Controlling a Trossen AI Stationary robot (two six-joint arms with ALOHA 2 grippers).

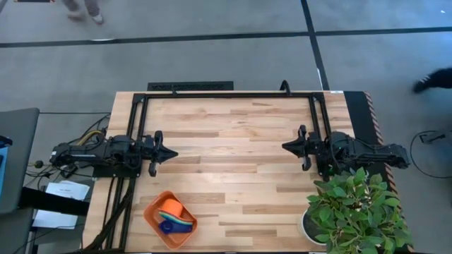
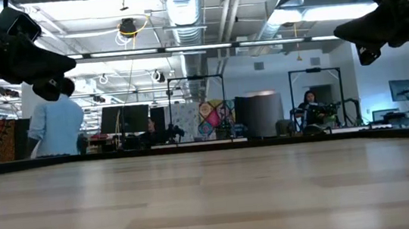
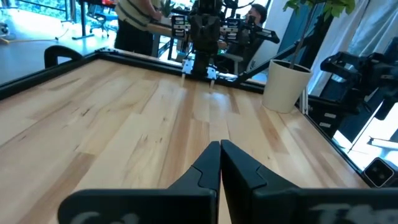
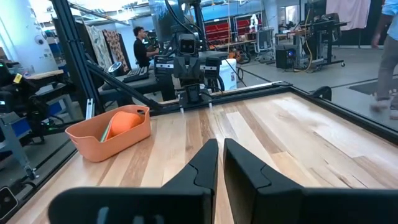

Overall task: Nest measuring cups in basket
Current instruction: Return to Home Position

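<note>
Even overhead light covers the wooden table (image 1: 233,141), with only soft, faint shadows. In the low view ceiling lights (image 2: 308,13) glare, turning the left arm (image 2: 14,43) and right arm (image 2: 398,2) into dark silhouettes; the far room looks hazy, perhaps from that glare.

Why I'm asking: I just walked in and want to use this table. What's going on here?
Nothing is being handled right now. The left gripper and the right gripper sit at opposite sides of the table, facing each other, the left one shut, the right one slightly open, and holding nothing. The measuring cups lie nested together inside the basket, which stands near a table corner on the left arm's side. The job looks about done.
</note>
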